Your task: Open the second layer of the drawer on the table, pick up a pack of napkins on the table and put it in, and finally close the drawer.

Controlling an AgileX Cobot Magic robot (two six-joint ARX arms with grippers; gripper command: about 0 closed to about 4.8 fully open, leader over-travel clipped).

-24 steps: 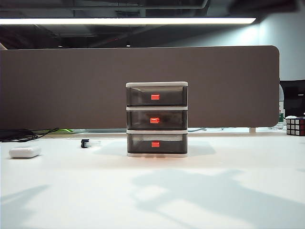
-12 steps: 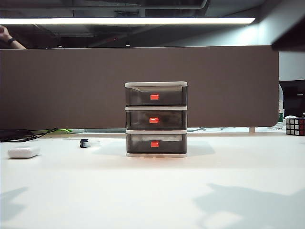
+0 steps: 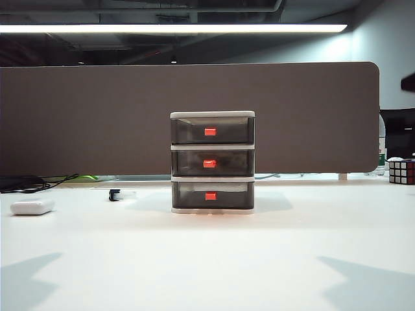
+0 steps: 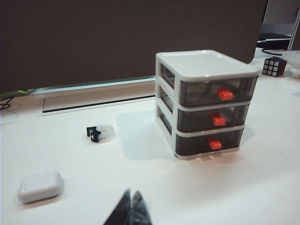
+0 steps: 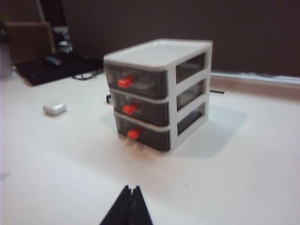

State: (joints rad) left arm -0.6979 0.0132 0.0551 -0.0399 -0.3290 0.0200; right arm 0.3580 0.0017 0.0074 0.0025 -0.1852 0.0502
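White surface (image 3: 207, 259), all drawers of the drawer (image 3: 213, 162) closed. Left fingers (image 4: 131, 199) and right fingers (image 5: 131, 193) are pinched shut, empty, hanging well short of it. Right arm shadow has slid outward since before.

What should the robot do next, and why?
Probably none beyond parking: all three layers of the drawer, the second layer included, are shut, and no pack of napkins shows on the table, only a flat white case. The left gripper and right gripper are shut, held back from the drawer. Whether the pack is inside, I cannot tell.
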